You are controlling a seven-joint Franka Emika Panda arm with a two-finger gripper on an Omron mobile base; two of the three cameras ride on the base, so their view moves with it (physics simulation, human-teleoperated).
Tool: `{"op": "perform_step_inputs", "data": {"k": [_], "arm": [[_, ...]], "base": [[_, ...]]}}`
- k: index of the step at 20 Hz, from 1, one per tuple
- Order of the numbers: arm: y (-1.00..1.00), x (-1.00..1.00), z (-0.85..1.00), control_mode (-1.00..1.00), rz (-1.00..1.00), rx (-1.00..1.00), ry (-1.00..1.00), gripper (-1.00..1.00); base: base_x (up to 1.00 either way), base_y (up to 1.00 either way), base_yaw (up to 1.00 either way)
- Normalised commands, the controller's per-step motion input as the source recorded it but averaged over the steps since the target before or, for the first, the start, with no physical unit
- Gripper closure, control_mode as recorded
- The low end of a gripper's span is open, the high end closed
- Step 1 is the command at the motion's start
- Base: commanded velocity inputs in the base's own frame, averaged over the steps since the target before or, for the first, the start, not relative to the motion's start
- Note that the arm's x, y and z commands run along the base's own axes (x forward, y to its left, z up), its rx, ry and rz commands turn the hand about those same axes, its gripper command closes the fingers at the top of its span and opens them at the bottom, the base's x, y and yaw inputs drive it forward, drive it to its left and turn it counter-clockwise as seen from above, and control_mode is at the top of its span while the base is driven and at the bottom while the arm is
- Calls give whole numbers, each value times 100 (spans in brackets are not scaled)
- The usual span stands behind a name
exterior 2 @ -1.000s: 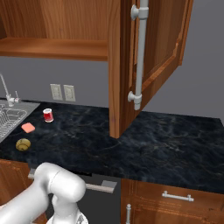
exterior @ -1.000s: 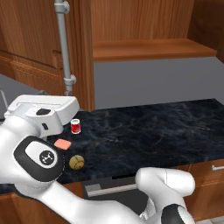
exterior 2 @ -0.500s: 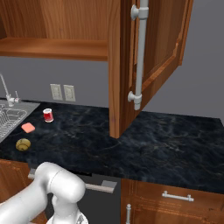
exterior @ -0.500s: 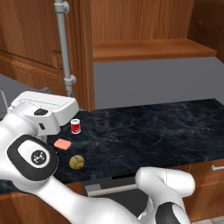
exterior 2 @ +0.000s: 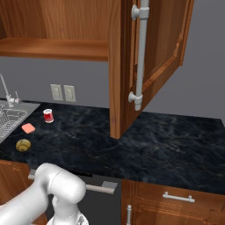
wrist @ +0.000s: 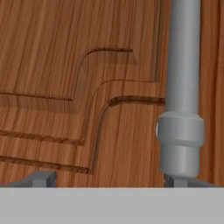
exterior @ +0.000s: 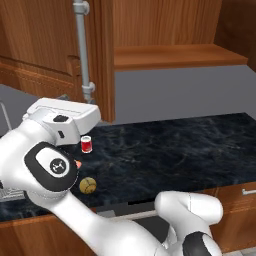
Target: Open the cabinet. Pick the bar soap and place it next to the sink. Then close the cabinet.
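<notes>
Facing cabinet (wrist: 87, 87) door | pincer (wrist: 109, 179) spread | handle (wrist: 183, 87) by one tip

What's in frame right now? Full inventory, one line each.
cabinet: 1, reddish-brown wood, on the wall above the counter, doors open, grey bar handles
bar soap: 1, salmon pink, on the counter beside the sink
sink: 1, steel with wire rack and thin faucet, left end of the counter
can: 1, red, on the counter near the back wall
ball: 1, yellow-brown, near the counter's front edge
outlets: 2, pale, on the wall
counter: 1, black marble
gripper: 1, dark fingertips, open, facing a cabinet door by its handle
</notes>
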Motion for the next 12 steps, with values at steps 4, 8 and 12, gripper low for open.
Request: {"op": "perform_step_inputs", "data": {"k": [4, 8, 12], "arm": [[-23, 6, 8, -100, 4, 0, 0, -100], [-39, 2, 6, -100, 5, 0, 0, -100], [-61, 0, 4, -100, 7, 3, 0, -100]], "base": [[0, 0, 0], [0, 0, 0], [0, 0, 0]]}}
